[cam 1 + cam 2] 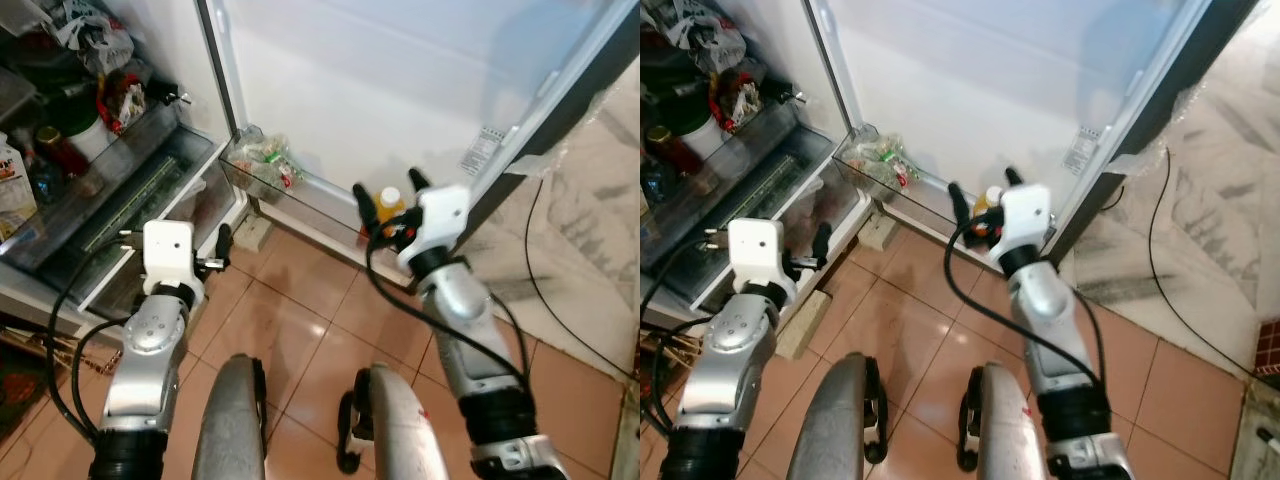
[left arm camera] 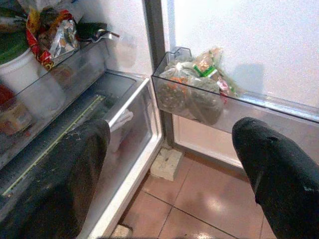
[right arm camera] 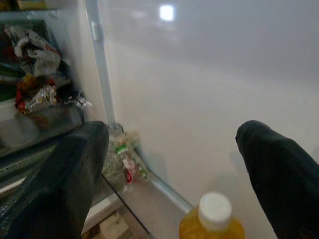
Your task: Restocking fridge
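Open fridge door [image 1: 400, 90] | bagged food [image 1: 268, 162] in door bin | right gripper [image 1: 388, 200] spread above juice bottle [image 1: 389, 204] | left gripper [image 2: 174, 164] spread

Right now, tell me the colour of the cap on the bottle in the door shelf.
White, on an orange-yellow bottle; clearest in the right wrist view.

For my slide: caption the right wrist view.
Open right gripper above yellow bottle in fridge door shelf.
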Controlling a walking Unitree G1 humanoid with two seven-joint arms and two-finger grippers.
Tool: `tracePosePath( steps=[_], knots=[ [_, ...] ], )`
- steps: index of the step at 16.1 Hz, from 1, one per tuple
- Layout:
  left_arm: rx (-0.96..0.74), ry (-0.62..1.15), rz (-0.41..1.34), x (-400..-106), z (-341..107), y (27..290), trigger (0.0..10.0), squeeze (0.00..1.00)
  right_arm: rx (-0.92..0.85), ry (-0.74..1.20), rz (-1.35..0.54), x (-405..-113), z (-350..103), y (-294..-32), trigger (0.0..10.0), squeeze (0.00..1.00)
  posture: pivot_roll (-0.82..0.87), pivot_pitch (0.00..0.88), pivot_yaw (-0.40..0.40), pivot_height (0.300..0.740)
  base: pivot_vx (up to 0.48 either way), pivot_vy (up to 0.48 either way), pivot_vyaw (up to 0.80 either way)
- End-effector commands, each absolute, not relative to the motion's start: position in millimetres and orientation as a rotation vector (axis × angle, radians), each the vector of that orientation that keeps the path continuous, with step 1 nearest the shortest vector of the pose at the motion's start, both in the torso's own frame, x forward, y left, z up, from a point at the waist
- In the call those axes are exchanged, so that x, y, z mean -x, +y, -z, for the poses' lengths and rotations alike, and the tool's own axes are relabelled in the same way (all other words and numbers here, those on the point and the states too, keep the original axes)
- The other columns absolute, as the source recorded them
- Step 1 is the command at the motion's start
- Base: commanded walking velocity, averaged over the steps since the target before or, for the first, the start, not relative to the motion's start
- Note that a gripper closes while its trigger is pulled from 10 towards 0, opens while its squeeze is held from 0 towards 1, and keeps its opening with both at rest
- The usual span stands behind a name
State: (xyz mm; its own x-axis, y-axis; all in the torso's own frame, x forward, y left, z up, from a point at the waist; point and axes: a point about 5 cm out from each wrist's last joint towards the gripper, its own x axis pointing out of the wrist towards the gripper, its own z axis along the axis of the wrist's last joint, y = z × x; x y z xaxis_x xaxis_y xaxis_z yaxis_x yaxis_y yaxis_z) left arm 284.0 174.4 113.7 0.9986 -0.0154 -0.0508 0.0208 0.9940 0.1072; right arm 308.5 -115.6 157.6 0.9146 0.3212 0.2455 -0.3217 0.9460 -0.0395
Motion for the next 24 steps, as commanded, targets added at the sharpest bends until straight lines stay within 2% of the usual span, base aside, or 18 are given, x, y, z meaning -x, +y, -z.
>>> tracePosePath(
  steps=[1, 5, 11, 16, 19, 21, 24],
  knots=[
    [-0.116, 0.095, 0.035, -282.0, -106.5, 173.6, 10.0, 0.0, -0.008, -0.252, -0.327, -307.3, -162.6, -117.2, 10.0, 0.0, 0.08, 0.15, -0.016, 0.703, 0.0, 0.0, 0.0],
    [-0.12, 0.1, 0.017, -280.3, -103.6, 173.7, 10.0, 0.0, 0.006, -0.219, -0.324, -308.1, -162.5, -126.1, 10.0, 0.0, 0.08, 0.148, -0.035, 0.74, 0.0, 0.0, 0.0],
    [-0.16, 0.112, -0.004, -279.8, -102.0, 175.9, 10.0, 0.0, 0.016, -0.159, -0.336, -302.0, -148.0, -125.0, 10.0, 0.0, 0.09, 0.144, -0.028, 0.74, 0.0, 0.0, 0.0],
    [-0.186, 0.079, -0.002, -279.3, -106.2, 173.7, 10.0, 0.0, 0.044, -0.031, -0.251, -275.7, -114.8, -150.5, 10.0, 0.0, 0.08, 0.149, -0.027, 0.74, 0.0, -0.051, 0.0],
    [-0.184, 0.083, -0.02, -280.6, -105.5, 174.3, 10.0, 0.0, 0.066, -0.004, -0.258, -266.5, -109.0, -156.4, 10.0, 0.0, 0.08, 0.153, -0.026, 0.74, 0.0, 0.0, 0.0],
    [-0.204, 0.073, -0.019, -281.5, -106.8, 175.0, 10.0, 0.0, 0.067, 0.0, -0.259, -266.5, -108.2, -156.5, 10.0, 0.0, 0.08, 0.152, -0.023, 0.74, 0.0, 0.0, 0.0],
    [-0.208, 0.069, -0.029, -281.6, -107.5, 176.0, 10.0, 0.0, 0.052, 0.015, -0.246, -269.4, -106.5, -154.7, 10.0, 0.0, 0.09, 0.151, -0.024, 0.74, 0.0, -0.395, -0.26]
  ],
)
